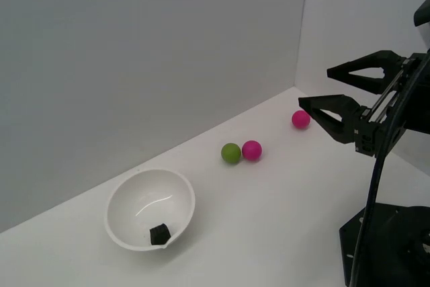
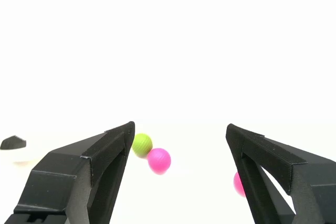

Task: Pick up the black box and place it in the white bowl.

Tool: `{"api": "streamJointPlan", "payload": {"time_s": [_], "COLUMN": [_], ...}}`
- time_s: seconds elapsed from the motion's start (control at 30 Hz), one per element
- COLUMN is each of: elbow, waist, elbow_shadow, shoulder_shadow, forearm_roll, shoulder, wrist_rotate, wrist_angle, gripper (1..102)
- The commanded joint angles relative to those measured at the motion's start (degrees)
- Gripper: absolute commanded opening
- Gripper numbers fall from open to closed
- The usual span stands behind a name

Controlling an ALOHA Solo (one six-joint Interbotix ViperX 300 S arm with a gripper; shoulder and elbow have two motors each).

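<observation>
The black box already sits inside the white bowl on the table, while the gripper hangs well apart with jaws wide open and empty, so the task looks finished.

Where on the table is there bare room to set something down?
Bare table lies between the white bowl and the green ball, and toward the robot base. It is crowded where the green ball touches a pink ball; another pink ball sits beyond.
</observation>
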Motion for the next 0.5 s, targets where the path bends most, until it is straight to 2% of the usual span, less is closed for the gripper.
{"api": "streamJointPlan", "payload": {"time_s": [0.0, 0.1, 0.2, 0.47], "elbow": [0.53, 0.62, 0.62, 0.62], "waist": [2.37, 3.60, 4.48, 5.01], "elbow_shadow": [0.35, 0.44, 0.35, 0.35], "shoulder_shadow": [3.60, 4.92, 5.01, 5.54], "forearm_roll": [0.00, 2.37, 5.98, 8.88], "shoulder": [3.34, 4.75, 4.83, 5.36], "wrist_rotate": [-0.97, -5.01, -9.40, -12.83], "wrist_angle": [-0.44, -0.97, -1.76, -2.37], "gripper": [100, 100, 100, 100]}}
